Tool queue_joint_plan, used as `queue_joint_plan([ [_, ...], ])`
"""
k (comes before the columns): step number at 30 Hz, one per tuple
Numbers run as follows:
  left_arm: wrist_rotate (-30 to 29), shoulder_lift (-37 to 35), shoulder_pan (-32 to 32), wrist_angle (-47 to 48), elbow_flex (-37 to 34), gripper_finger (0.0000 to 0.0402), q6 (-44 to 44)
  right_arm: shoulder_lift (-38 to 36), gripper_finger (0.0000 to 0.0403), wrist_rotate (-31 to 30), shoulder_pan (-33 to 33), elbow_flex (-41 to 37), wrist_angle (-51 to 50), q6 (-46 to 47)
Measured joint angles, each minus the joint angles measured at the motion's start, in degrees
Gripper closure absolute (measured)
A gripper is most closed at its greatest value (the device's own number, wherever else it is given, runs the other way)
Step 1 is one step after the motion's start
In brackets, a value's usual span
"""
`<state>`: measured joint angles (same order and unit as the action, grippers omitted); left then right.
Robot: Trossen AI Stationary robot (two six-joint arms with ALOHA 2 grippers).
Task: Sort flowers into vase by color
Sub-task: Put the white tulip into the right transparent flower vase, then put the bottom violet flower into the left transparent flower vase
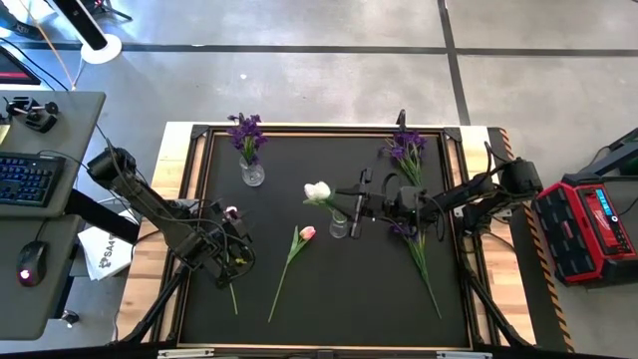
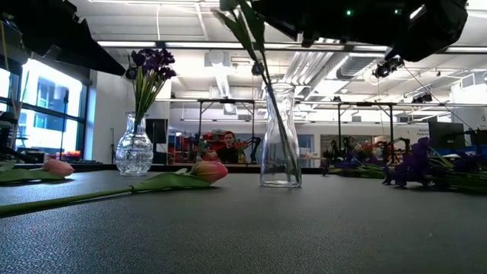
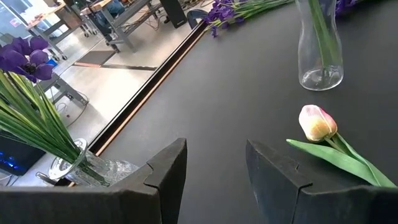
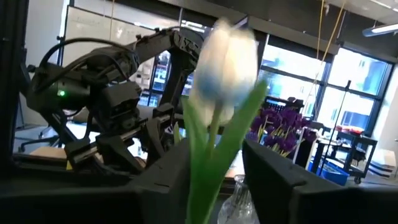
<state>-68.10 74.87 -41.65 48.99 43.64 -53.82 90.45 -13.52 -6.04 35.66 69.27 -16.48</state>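
Observation:
A white tulip (image 1: 317, 191) stands with its stem in a clear vase (image 1: 339, 227) mid-table. My right gripper (image 1: 355, 207) is open just right of it; in its wrist view the tulip's stem (image 4: 205, 180) rises between the two fingers, and whether they touch it I cannot tell. Purple blooms (image 1: 246, 132) stand in a second glass vase (image 1: 252, 174) at the far left. A pink tulip (image 1: 307, 233) lies flat on the mat; another pink tulip (image 1: 231, 211) lies by my left gripper (image 1: 233, 244), which is open above the mat. Loose purple flowers (image 1: 409, 150) lie to the right.
More loose purple stems (image 1: 421, 254) lie under the right arm toward the near right. The black mat (image 1: 329, 299) has a raised wooden frame (image 1: 179, 170). Free mat lies along the near side. A person (image 2: 228, 148) sits in the room beyond the far edge.

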Motion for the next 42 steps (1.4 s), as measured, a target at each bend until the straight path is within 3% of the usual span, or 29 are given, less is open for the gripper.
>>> queue_joint_plan([
  [6, 0.5, 0.0, 0.0, 0.0, 0.0, 0.0248, 0.0, 0.0, 0.0241, -3.3, -1.4, 0.0, -0.6, -0.1],
  [13, 0.6, 0.0, 0.0, 0.0, 0.0, 0.0248, 0.0, -2.1, 0.0242, -16.2, -6.1, 0.0, -5.4, -3.4],
  [23, 0.7, 0.0, 0.0, -0.2, 0.0, 0.0248, 0.0, -14.6, 0.0241, -33.5, -13.5, 0.0, -24.5, -0.3],
  [27, 0.6, 0.0, 0.0, -0.2, 0.0, 0.0248, 0.0, -20.7, 0.0241, -41.2, -18.0, 0.6, -36.1, 3.1],
  [31, 0.6, 0.0, 0.0, -0.2, 0.1, 0.0248, 0.2, -26.1, 0.0241, -46.8, -23.1, 6.4, -63.5, 17.3],
  [34, 0.6, 0.0, 0.0, -0.2, 0.1, 0.0248, 1.0, -26.9, 0.0241, -42.7, -25.4, 15.2, -93.7, 40.1],
  [37, 0.5, 0.0, 0.0, -0.2, 0.1, 0.0248, 1.2, -24.4, 0.0241, -31.2, -25.5, 23.9, -118.8, 64.6],
  [39, 0.5, 0.0, 0.0, -0.2, 0.1, 0.0248, 2.0, -21.8, 0.0241, -22.2, -25.5, 27.2, -129.8, 77.5],
  [42, 0.1, 0.0, 0.0, -0.2, 0.1, 0.0248, 3.5, -18.4, 0.0241, -9.7, -25.5, 28.5, -136.8, 89.4],
])
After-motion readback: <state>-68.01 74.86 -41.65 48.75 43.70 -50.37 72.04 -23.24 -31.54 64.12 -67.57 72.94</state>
